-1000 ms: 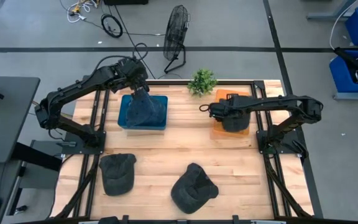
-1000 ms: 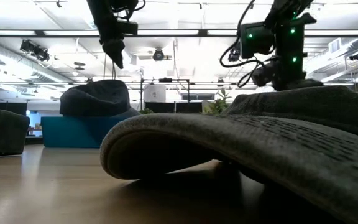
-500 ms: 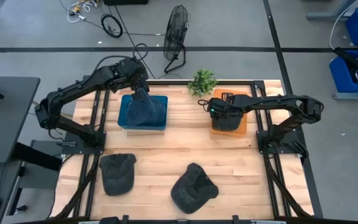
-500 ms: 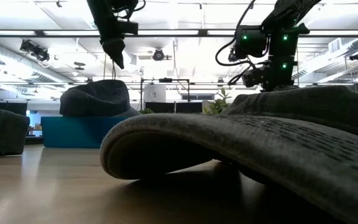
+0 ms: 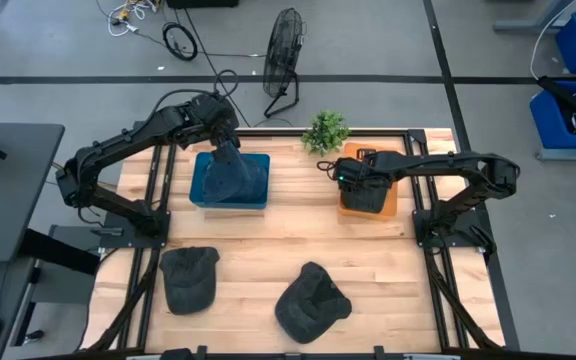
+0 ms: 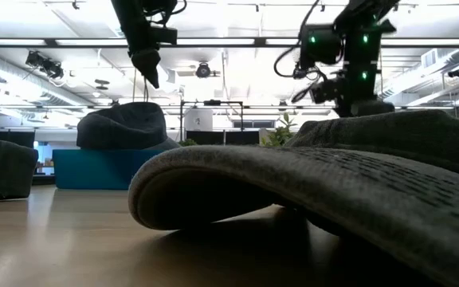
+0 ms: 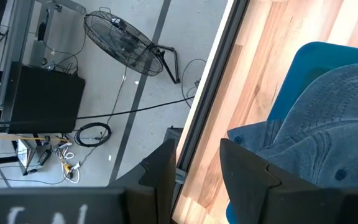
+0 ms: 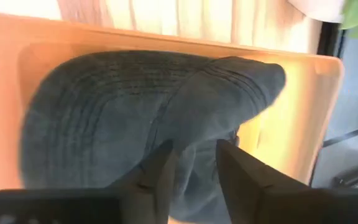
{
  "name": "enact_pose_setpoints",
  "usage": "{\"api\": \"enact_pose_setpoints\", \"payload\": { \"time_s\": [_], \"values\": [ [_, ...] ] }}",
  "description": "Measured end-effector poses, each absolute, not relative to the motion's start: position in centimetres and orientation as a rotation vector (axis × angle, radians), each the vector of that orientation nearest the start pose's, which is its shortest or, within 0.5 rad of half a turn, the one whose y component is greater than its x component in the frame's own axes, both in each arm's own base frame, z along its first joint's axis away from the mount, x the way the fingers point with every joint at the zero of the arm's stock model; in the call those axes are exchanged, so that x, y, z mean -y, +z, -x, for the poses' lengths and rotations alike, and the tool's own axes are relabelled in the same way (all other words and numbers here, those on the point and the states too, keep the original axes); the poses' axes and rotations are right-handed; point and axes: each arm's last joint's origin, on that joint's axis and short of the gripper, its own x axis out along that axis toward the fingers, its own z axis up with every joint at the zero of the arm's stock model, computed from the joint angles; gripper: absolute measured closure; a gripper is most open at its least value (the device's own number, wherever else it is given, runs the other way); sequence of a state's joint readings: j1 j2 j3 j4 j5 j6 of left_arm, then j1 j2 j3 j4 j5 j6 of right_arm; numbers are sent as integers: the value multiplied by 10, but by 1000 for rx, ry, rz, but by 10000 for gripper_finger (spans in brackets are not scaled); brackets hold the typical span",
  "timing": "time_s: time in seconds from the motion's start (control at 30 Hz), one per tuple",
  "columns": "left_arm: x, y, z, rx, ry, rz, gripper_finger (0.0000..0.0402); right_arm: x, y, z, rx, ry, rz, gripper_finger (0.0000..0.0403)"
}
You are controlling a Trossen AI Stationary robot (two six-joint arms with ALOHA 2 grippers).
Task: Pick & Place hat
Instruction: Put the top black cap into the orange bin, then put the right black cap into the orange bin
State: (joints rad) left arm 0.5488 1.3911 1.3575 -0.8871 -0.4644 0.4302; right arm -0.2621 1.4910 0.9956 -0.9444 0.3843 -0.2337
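Grey fabric hats, four in all, on a wooden tabletop (image 5: 268,240).

Item 1: hat in the blue bin (image 5: 230,180), far left. It sat heaped above the bin's rim, crown up. The left end effector (image 5: 226,140) hung just above its far edge, fingers (image 7: 244,165) a narrow gap apart with nothing between them; the wrist view showed only floor and tabletop edge through the gap. Judged released, the hat resting where the bin walls keep it.

Item 2: hat in the orange bin (image 5: 372,190), far right. It filled the bin (image 8: 303,106), its brim folded over toward one corner. The right end effector (image 5: 353,175) stood over it, fingers slightly parted and empty, a fold of cloth beyond the tips. Whether it was lifting off or coming down could not be told.

Item 3: loose hat (image 5: 189,278), near left, flat on the wood, untouched.

Item 4: loose hat (image 5: 311,302), near centre, untouched; it lay right before the low camera, filling that view.

Sundries: small potted plant (image 5: 325,131) at the far edge between the bins; floor fan (image 5: 285,45) beyond the tabletop.

Two hats binned, two apparently remaining.
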Motion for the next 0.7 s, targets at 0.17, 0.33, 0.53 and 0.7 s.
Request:
{"api": "enact_pose_setpoints", "payload": {
  "time_s": [0.17, 0.33, 0.53, 0.7],
  "values": [
    [-155, 340, -229, -1142, 716, -323, 274, 66, 246, -256, -1452, -434, 167, 255],
    [-155, 340, -229, -1142, 716, -323, 274, 46, 289, -276, -1253, -366, -12, 255],
    [-151, 339, -232, -1102, 578, -264, 274, 5, 312, -290, -1110, -235, 2, 269],
    [-143, 336, -235, -1058, 376, -178, 274, -27, 314, -299, -1023, -188, -245, 269]
  ]
}}
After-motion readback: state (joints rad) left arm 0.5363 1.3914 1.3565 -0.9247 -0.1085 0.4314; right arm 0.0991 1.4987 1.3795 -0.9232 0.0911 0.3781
